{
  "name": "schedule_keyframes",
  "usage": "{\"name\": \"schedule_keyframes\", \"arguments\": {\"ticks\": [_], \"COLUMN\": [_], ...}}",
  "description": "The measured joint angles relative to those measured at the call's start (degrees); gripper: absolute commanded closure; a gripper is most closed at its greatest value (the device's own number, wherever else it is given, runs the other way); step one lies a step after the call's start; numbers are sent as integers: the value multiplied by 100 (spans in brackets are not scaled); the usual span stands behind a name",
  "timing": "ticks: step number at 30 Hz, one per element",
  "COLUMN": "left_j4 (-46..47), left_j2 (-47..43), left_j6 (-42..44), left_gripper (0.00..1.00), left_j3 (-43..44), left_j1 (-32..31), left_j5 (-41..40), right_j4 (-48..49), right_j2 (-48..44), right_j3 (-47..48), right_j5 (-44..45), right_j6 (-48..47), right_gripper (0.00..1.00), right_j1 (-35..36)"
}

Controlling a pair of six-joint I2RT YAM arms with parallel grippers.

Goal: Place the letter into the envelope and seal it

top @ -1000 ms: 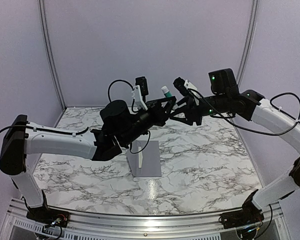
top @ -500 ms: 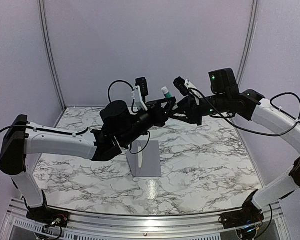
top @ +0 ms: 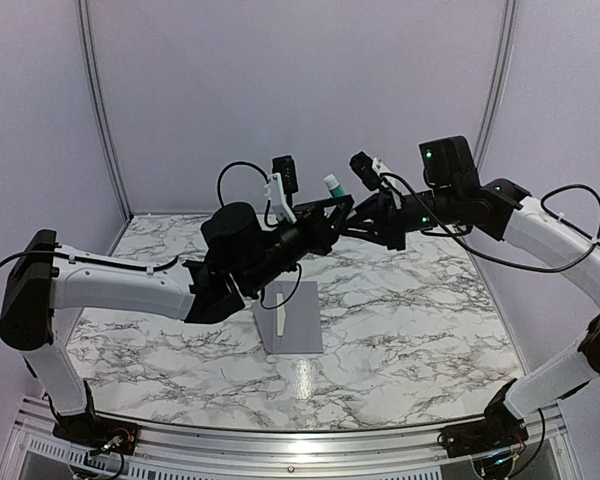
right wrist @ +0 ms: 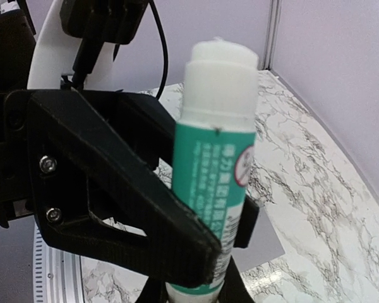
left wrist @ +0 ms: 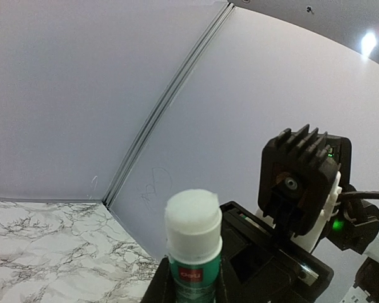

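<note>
Marble-patterned table [top: 410, 300], grey envelope [top: 295, 335] flat on it.

The left hand [top: 332, 204] and right hand [top: 358, 215] meet nose to nose at the glue stick [top: 332, 184], blocking the air high over the middle. Below them, the table [top: 420, 300] lies open on the right, and only the flat envelope [top: 300, 335] sits under the left forearm.

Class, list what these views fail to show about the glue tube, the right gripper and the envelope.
The green-and-white glue tube with white cap: lower end cut off by the left wrist view's bottom edge, partly behind a jaw of the left gripper in the right wrist view.
The right gripper: jaws shut on the tube, but mostly cut off by the right wrist view's bottom edge.
The flat grey paper envelope: contents too small in top view.
</note>
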Motion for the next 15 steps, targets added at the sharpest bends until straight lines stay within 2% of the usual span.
{"name": "schedule_keyframes", "arguments": {"ticks": [3, 6, 10, 11, 15], "left_j4": [96, 275, 345, 352, 385], "left_j2": [0, -9, -72, -90, -138], "left_j6": [13, 33, 125, 153, 214], "left_gripper": [100, 100, 100, 100, 100], "left_j3": [0, 0, -48, -87, -144], "left_j1": [7, 9, 28, 37, 46], "left_j5": [129, 533, 1132, 1259, 1596], "right_j4": [-9, 83, 1467, 1720, 2223], "right_j2": [4, 57, 94, 116, 142], "right_j3": [0, -55, -704, -820, -1008], "right_j5": [-590, -1923, -3602, -3851, -4417], "right_j6": [42, 323, 1821, 2098, 2710], "right_gripper": [100, 100, 96, 92, 65], "right_j1": [-155, -461, -682, -699, -739]}}
